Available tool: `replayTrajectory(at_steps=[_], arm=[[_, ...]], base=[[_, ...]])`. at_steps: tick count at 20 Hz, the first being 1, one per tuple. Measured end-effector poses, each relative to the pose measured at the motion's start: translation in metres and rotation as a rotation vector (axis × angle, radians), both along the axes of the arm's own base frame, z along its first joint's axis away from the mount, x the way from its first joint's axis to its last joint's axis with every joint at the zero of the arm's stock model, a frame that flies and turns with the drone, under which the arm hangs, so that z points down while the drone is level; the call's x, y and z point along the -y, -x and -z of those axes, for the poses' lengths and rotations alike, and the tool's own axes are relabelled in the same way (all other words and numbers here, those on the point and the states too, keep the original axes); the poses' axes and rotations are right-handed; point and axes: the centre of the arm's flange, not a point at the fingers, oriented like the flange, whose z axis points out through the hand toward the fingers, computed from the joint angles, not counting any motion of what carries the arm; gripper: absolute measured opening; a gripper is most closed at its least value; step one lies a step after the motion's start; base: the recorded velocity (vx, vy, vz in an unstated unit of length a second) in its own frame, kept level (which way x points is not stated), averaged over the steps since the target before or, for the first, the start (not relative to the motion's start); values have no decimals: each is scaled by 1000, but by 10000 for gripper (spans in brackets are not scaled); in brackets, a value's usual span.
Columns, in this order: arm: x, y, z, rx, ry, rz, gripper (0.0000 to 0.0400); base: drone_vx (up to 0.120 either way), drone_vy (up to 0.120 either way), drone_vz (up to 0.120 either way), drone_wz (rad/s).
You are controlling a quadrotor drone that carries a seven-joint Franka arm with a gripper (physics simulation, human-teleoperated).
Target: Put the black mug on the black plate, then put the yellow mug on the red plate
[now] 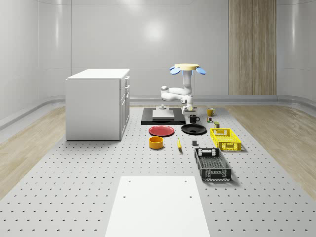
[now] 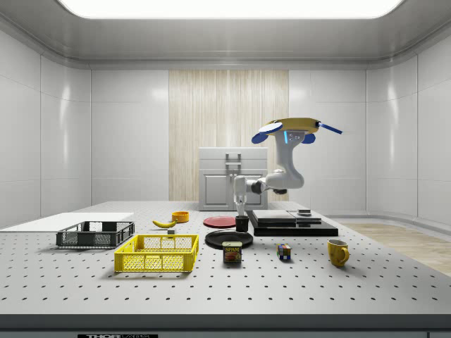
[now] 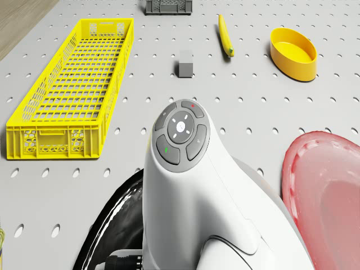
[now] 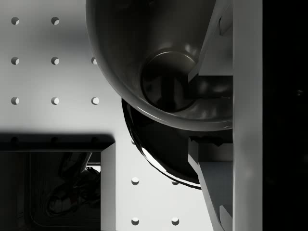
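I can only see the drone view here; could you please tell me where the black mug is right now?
Observer: The black mug sits directly under the gripper, at the far rim of the black plate in the whole-scene view, not at its middle.
Operator: Thank you. And the yellow mug?
Observer: The yellow mug stands upright on the table, to the whole-scene view's right of the black mug, well apart from the red plate.
Operator: Where is the drone itself?
Observer: The drone hovers above the black platform, with the arm reaching down to the mug.
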Motion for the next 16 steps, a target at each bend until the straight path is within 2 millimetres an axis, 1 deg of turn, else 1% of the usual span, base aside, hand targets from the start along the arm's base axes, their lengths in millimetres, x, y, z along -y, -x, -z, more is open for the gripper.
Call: replayTrajectory(at_steps=[3, 12, 16], arm=[[0, 0, 0, 0, 0, 0, 110], [0, 0, 0, 0, 0, 0, 110], [0, 0, -4, 0, 0, 0, 110]], base=[[120, 0, -120, 0], [120, 0, 0, 0], [0, 0, 0, 0]])
